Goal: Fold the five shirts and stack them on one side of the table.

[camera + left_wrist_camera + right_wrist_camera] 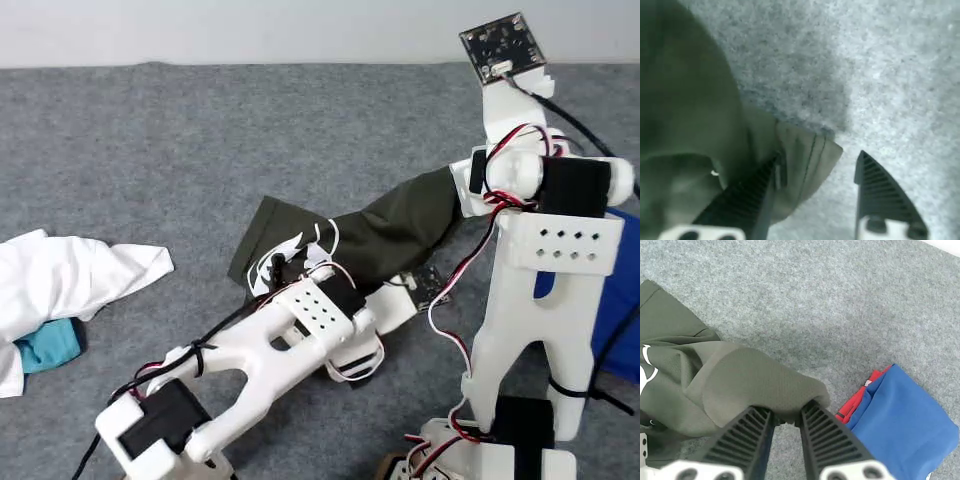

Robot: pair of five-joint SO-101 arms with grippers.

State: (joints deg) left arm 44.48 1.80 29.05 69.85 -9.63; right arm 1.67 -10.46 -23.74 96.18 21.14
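Observation:
An olive green shirt [380, 232] with a white print lies crumpled mid-table. My right gripper [462, 196] is shut on a bunched fold of it [755, 382] and holds that end lifted off the grey mat. My left gripper [396, 300] is at the shirt's near edge, low over the mat. In the left wrist view it [815, 182] is open, with one finger [752, 192] lying on a hemmed corner of the olive cloth [807, 155] and the other finger [880, 192] over bare mat.
A white shirt [70, 275] lies crumpled at the left edge with a teal shirt [50, 345] partly under it. A blue shirt [907, 422] sits on a red one [865, 390] at the right side, behind the right arm [545, 300]. Grey mat [200, 130] covers the table.

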